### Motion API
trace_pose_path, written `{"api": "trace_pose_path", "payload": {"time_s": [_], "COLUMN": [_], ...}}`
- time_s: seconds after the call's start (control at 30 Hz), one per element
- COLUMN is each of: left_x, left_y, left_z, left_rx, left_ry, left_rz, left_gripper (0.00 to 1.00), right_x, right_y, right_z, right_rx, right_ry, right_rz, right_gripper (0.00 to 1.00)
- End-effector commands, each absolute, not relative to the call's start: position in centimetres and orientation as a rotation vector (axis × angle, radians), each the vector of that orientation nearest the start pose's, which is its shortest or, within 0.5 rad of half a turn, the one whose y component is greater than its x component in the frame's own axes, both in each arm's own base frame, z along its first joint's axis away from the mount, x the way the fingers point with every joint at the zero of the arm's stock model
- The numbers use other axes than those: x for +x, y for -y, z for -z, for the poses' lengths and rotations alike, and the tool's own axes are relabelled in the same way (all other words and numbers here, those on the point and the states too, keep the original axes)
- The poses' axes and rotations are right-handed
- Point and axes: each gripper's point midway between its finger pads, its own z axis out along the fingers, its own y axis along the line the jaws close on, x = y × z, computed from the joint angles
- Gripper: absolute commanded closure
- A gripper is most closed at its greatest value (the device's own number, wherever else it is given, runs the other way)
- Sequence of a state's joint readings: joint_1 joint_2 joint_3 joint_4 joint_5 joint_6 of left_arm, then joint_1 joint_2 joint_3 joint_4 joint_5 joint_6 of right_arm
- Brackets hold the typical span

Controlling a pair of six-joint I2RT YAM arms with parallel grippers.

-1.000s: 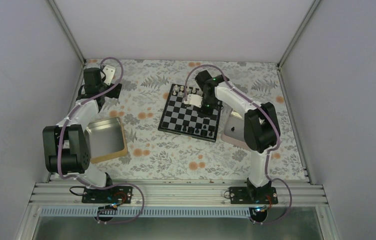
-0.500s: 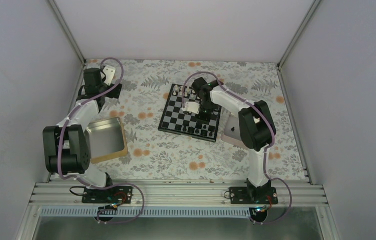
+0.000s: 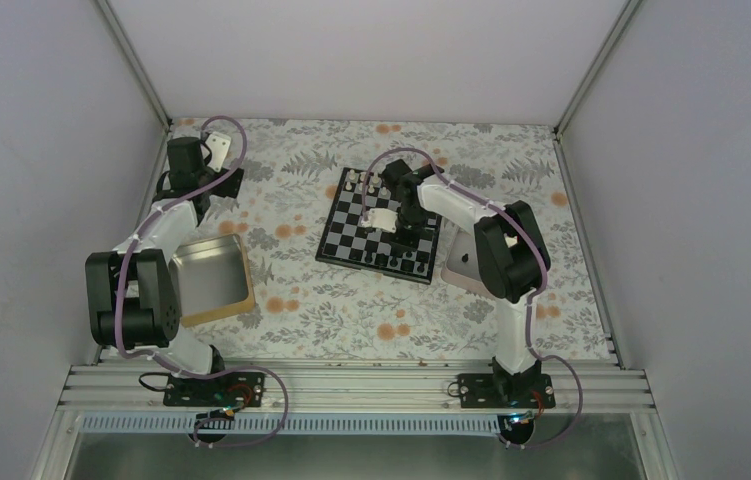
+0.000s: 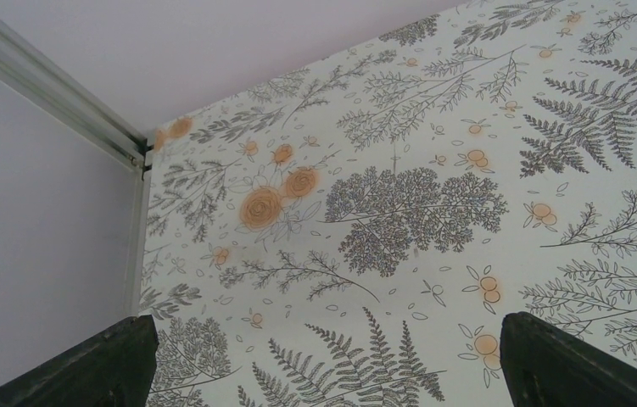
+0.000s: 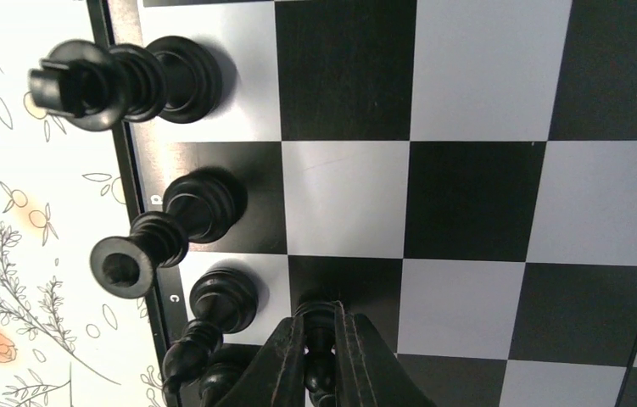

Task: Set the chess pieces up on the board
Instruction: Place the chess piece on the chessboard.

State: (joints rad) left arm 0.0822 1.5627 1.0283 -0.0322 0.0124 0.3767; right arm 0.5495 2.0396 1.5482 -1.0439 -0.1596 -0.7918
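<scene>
**Placement step under way**

Right gripper [image 5: 319, 363] pinches a black piece [image 5: 318, 332] by its stem, low over the board [image 5: 476, 195], beside other black pieces [image 5: 204, 212] on the edge row. It should go straight down, centre on one square and release gently so the neighbours stay upright. Left gripper [image 4: 328, 365] is spread and empty over the tablecloth [image 4: 416, 212]. Border letter "C" [image 5: 174, 298] is readable; no brands.

Bright, even light, soft shadows; the nearest chess pieces [image 5: 128, 80] seem slightly blurred.
</scene>
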Motion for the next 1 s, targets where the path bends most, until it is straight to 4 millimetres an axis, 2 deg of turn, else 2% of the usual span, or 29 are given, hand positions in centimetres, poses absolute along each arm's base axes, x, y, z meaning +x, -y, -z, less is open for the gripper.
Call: {"api": "trace_pose_path", "payload": {"time_s": [0.0,0.43,0.7,0.87,0.97], "left_x": [46.5,46.4,46.4,46.4,46.4], "left_y": [-3.5,-3.6,-3.5,-3.6,-3.6], "left_z": [-18.6,-18.5,-18.5,-18.6,-18.8], "left_rx": [0.308,0.308,0.307,0.305,0.304], "left_ry": [-2.080,-2.079,-2.078,-2.079,-2.074], "left_rz": [-0.245,-0.246,-0.243,-0.242,-0.243], "left_gripper": [0.00,0.00,0.00,0.00,0.00], "right_x": [32.1,32.4,32.7,33.2,33.6], "right_y": [-23.5,-23.4,-23.3,-23.6,-23.1], "right_z": [-4.1,-4.1,-4.3,-5.8,-7.4], "right_rx": [-1.914,-1.908,-1.896,-1.863,-1.826], "right_ry": [-2.391,-2.385,-2.375,-2.347,-2.331], "right_rz": [-0.246,-0.218,-0.197,-0.188,-0.157], "right_gripper": [0.89,0.89,0.81,0.73,0.71]}}
